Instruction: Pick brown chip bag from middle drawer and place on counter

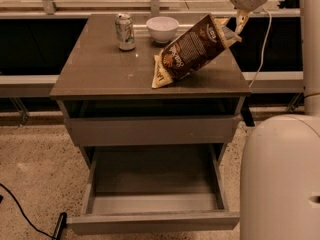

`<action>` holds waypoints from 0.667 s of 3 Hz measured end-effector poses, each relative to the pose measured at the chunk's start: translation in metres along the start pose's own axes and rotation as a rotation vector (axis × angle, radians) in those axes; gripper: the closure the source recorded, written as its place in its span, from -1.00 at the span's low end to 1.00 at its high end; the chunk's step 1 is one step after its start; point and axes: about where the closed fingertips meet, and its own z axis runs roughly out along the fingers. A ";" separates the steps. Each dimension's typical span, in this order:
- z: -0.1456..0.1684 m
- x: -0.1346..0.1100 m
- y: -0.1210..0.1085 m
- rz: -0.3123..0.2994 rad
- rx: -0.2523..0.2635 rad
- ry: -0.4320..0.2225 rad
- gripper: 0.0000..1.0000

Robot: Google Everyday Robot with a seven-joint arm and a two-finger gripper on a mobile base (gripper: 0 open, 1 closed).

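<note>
Brown chip bag (190, 51) leans near the desk's (100, 69) front edge, its top at the open claw (231, 31).

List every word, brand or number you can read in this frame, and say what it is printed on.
On the brown chip bag: printed lettering, too blurred to read.
On the soda can: label markings, too small to read.
Nothing else carries text: not the bowl, counter, middle drawer, or the gripper at the bag's upper end.
</note>
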 end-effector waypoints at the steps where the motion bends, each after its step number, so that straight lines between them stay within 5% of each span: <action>1: -0.002 -0.001 0.018 0.014 0.046 -0.021 -1.00; 2: -0.002 -0.001 0.018 0.014 0.046 -0.021 -1.00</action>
